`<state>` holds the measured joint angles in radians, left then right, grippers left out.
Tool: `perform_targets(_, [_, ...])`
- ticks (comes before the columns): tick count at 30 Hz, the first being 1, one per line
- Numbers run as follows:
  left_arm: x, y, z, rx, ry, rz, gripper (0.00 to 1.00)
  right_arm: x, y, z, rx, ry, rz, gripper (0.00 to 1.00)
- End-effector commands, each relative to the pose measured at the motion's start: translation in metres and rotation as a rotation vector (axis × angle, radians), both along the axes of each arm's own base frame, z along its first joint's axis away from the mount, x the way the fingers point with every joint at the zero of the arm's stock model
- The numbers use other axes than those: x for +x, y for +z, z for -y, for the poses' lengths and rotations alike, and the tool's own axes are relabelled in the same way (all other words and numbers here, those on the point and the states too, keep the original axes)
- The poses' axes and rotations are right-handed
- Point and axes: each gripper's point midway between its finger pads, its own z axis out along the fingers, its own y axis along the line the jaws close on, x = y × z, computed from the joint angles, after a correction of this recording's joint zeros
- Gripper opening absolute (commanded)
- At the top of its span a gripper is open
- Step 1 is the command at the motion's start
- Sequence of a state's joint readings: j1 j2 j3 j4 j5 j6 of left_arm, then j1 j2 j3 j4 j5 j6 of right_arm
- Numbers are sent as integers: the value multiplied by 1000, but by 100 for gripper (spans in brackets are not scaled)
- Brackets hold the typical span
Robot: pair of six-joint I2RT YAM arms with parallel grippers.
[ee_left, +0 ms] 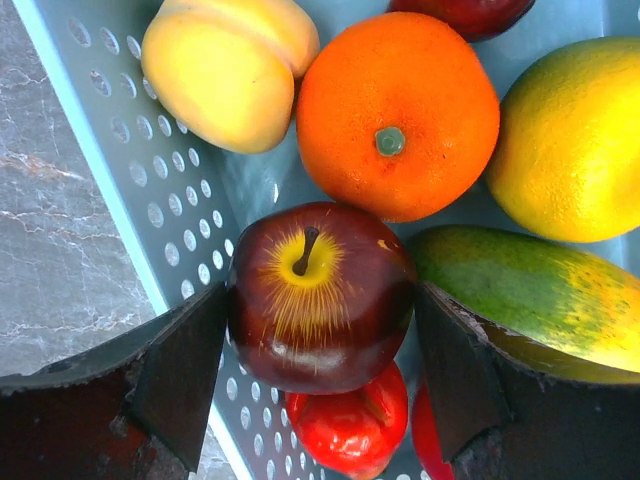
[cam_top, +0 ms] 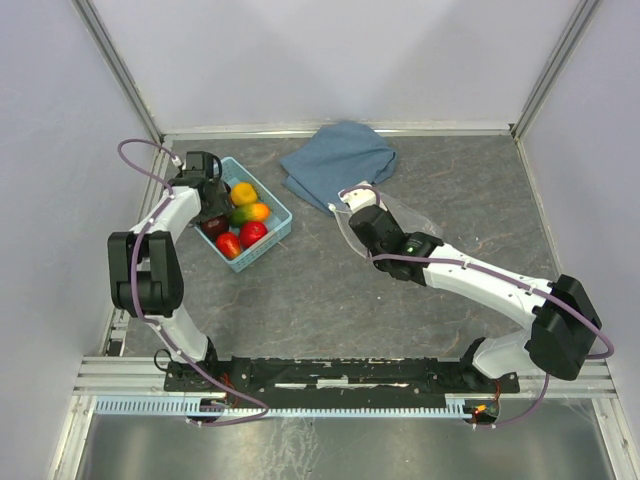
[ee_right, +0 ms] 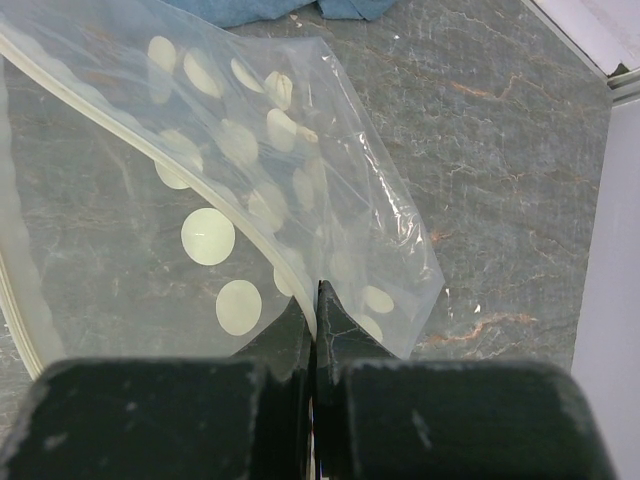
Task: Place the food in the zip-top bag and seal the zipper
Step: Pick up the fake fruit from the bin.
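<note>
Left fingers (ee_left: 180, 370): gripping dark red apple (ee_left: 320, 290) inside light-blue basket (ee_left: 150, 180).
Right fingers (ee_right: 342, 335): closed, pinching edge of zip-top bag (ee_right: 300, 170) above desk (ee_right: 500, 150).

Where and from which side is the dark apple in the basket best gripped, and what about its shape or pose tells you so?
Across its round flanks at the widest girth, coming straight down along the stem. The apple lies stem-up toward the left gripper; the orange and a red fruit crowd two sides, leaving the flanks where the fingers sit.
</note>
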<state>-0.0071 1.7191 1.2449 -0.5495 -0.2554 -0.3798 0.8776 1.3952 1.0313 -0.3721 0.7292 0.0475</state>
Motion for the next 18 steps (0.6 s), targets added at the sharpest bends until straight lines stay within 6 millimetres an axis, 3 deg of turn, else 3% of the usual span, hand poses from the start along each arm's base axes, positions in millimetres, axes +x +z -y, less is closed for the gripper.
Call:
perform_targets(1, [5, -12, 12, -39, -59, -38, 80, 4, 10, -2, 51, -13, 38, 1])
perform_targets(18, [2, -30, 12, -44, -51, -84, 88, 4, 11, -4, 58, -1, 32, 2])
